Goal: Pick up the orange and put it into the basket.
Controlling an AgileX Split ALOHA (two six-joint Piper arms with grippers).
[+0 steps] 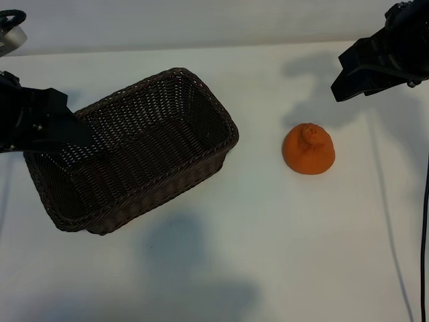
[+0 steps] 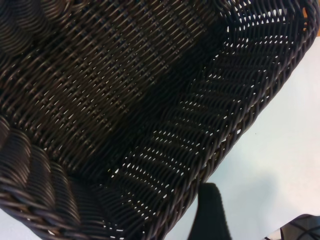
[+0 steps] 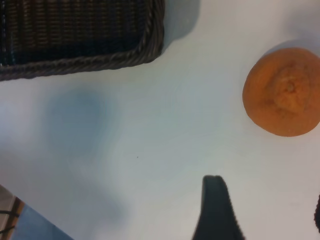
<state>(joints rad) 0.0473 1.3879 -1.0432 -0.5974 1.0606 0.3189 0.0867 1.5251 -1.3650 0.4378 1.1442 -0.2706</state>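
Note:
The orange [image 1: 308,149] sits on the white table, right of centre, knob upward; the right wrist view also shows the orange [image 3: 282,92]. The dark woven basket [image 1: 201,100] stands at centre left and holds nothing. My right gripper [image 1: 345,79] hovers at the far right, behind and to the right of the orange and apart from it. It stands open, with bare table between the fingers of the right gripper [image 3: 267,215]. My left gripper [image 1: 77,131] hangs over the basket's left end. In its wrist view the left gripper [image 2: 255,225] is open, one finger [image 2: 212,212] just outside the basket's rim [image 2: 235,145].
White table [image 1: 268,255] spreads in front of the basket and the orange. A black cable [image 1: 423,221] runs down the right edge. A corner of the basket [image 3: 145,50] appears in the right wrist view.

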